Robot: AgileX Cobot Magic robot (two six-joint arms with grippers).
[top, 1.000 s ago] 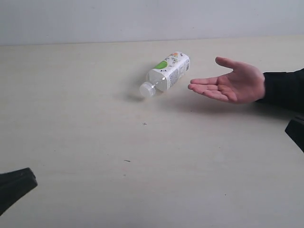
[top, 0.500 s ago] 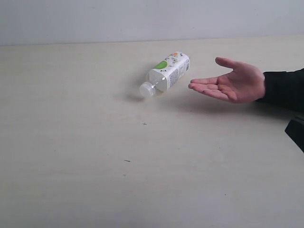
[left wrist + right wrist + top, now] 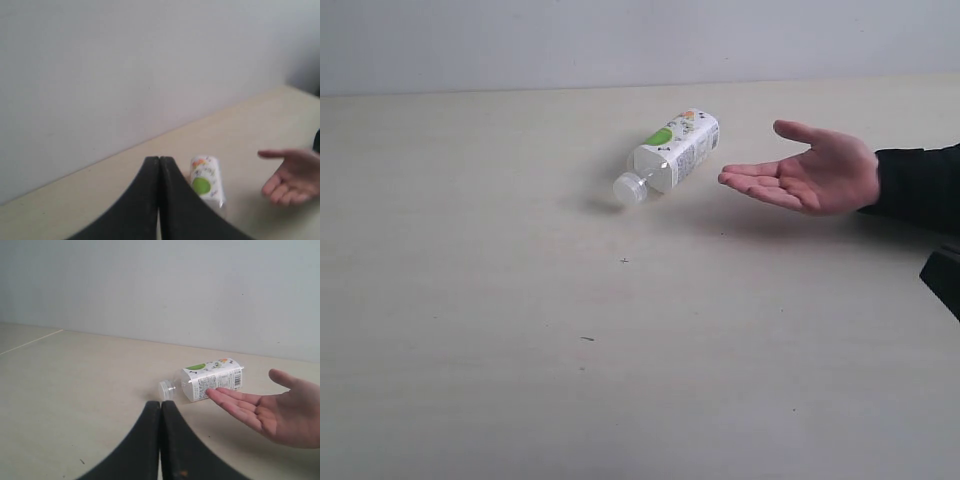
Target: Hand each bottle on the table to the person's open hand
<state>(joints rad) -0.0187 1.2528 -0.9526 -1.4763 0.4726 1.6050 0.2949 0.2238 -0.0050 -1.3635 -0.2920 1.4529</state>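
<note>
Pre-grasp step: bottle lies on its side on the table just beside the open hand, left gripper and right gripper both clenched empty, well apart from the bottle; next needs jaws opened, then reach in

White-and-green labelled bottle, pale beige table, black sleeve

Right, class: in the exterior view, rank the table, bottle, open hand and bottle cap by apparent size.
1. table.
2. open hand and bottle: look much alike, the hand perhaps slightly larger, so no firm ranking.
3. bottle cap, clearly smallest.
</note>
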